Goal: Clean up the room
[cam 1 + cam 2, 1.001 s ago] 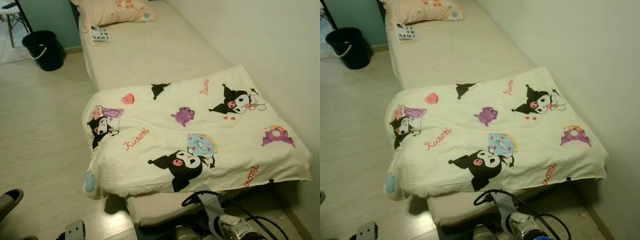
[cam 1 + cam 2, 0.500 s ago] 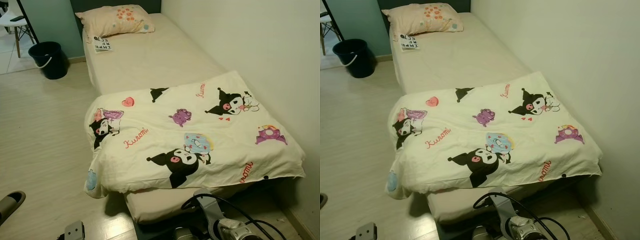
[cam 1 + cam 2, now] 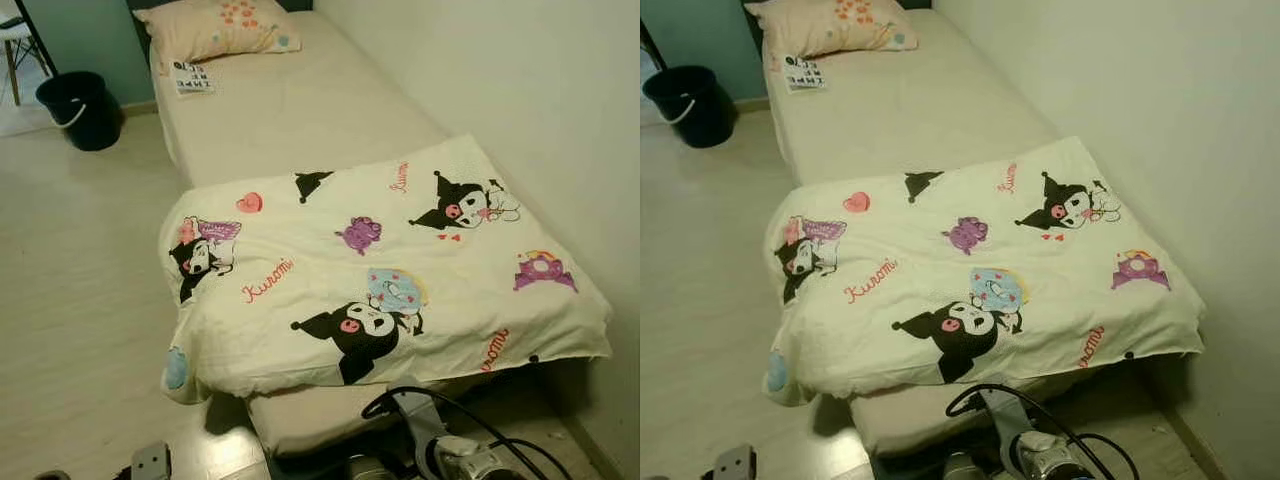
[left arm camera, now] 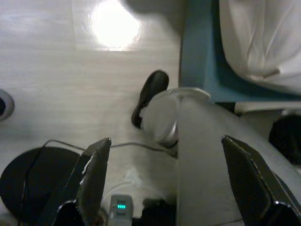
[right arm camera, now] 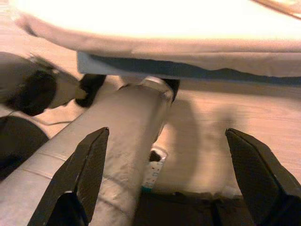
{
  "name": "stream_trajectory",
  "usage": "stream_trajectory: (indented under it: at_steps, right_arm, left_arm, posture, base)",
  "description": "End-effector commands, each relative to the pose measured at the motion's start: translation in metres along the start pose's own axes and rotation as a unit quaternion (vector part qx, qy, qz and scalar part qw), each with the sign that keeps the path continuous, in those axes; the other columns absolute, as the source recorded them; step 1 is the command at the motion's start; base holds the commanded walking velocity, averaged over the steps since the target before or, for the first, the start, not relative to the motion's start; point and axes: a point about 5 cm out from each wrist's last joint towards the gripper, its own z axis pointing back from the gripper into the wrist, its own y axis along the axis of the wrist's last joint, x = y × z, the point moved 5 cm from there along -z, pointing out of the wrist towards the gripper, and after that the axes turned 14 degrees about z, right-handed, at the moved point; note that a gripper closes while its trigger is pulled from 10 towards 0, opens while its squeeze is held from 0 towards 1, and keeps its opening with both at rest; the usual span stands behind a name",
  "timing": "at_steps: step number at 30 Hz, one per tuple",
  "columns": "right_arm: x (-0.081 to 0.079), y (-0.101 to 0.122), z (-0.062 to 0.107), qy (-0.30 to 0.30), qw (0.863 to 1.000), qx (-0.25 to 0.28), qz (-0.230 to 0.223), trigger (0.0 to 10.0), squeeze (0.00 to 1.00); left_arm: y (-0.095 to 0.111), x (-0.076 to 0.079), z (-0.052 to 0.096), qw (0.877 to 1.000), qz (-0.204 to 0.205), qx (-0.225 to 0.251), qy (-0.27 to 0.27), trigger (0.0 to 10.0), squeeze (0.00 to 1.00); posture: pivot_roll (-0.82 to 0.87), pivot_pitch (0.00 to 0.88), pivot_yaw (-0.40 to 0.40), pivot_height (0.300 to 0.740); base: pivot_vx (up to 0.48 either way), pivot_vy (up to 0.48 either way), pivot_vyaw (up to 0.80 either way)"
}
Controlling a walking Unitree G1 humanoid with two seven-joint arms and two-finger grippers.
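A cream blanket point(image 3: 380, 270) printed with black cartoon figures lies spread over the foot half of the bed point(image 3: 300, 110); one corner hangs over the bed's left edge toward the floor. A peach pillow point(image 3: 215, 25) rests at the head, with a printed paper point(image 3: 190, 77) beside it. My left gripper point(image 4: 164, 141) hangs open above the wooden floor by my own leg. My right gripper point(image 5: 167, 132) is open too, low beside the foot of the bed, below the mattress edge. Neither holds anything.
A black bucket point(image 3: 80, 108) stands on the floor at the far left, near a white chair's legs point(image 3: 12, 55). The white wall point(image 3: 520, 90) runs along the bed's right side. Pale wooden floor point(image 3: 80, 290) stretches left of the bed. Black cables loop over my right wrist point(image 3: 440, 450).
The camera has shifted a little, so the bed sits slightly differently in frame and the slipper at lower left has left the picture. The blanket and both arms have not moved.
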Motion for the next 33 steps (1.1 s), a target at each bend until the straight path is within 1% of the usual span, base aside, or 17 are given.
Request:
stream_trajectory:
  at_steps: [1, 5, 12, 19, 24, 28, 33]
  right_arm:
    - [0.0059, -0.0093, 0.0030, -0.006, 1.000, -0.014, 0.000, 10.0, 0.00]
    - [0.0062, -0.0095, 0.0031, -0.006, 1.000, -0.015, 0.002, 10.0, 0.00]
    - [0.0074, -0.0087, 0.0033, -0.006, 1.000, -0.017, 0.006, 10.0, 0.00]
    - [0.0080, -0.0111, 0.0039, -0.006, 1.000, -0.021, 0.010, 10.0, 0.00]
    - [0.0082, -0.0121, 0.0042, -0.006, 1.000, -0.023, 0.009, 10.0, 0.00]
    - [0.0089, -0.0133, 0.0046, -0.006, 1.000, -0.026, 0.011, 10.0, 0.00]
    - [0.0099, -0.0134, 0.0048, -0.007, 1.000, -0.027, 0.011, 10.0, 0.00]
  left_arm:
    - [-0.0169, 0.0026, 0.0008, 1.000, 0.005, -0.026, -0.001, 10.0, 0.00]
    - [-0.0167, 0.0012, 0.0008, 1.000, 0.012, -0.025, 0.004, 10.0, 0.00]
    - [-0.0169, 0.0000, 0.0010, 1.000, 0.009, -0.027, 0.006, 10.0, 0.00]
    - [-0.0191, 0.0005, 0.0011, 0.999, 0.010, -0.032, 0.005, 10.0, 0.00]
    - [-0.0209, 0.0037, 0.0011, 0.999, 0.008, -0.035, -0.004, 10.0, 0.00]
    - [-0.0219, 0.0025, 0.0010, 0.999, 0.017, -0.036, 0.006, 10.0, 0.00]
    - [-0.0228, 0.0041, 0.0008, 0.999, 0.019, -0.038, 0.006, 10.0, 0.00]
  posture:
    - [-0.16, 0.011, -0.012, 0.740]
    - [-0.16, 0.010, -0.013, 0.740]
    - [-0.16, 0.008, -0.014, 0.740]
    - [-0.16, 0.010, -0.015, 0.740]
    - [-0.16, 0.014, -0.015, 0.740]
    - [-0.16, 0.013, -0.021, 0.740]
    - [-0.16, 0.011, -0.022, 0.740]
  base:
    - [0.000, -0.300, 0.00]
    - [0.000, -0.075, 0.00]
    - [0.000, 0.000, 0.00]
    - [0.000, 0.000, 0.00]
    - [0.000, 0.000, 0.00]
    - [0.000, 0.000, 0.00]
    - [0.000, 0.000, 0.00]
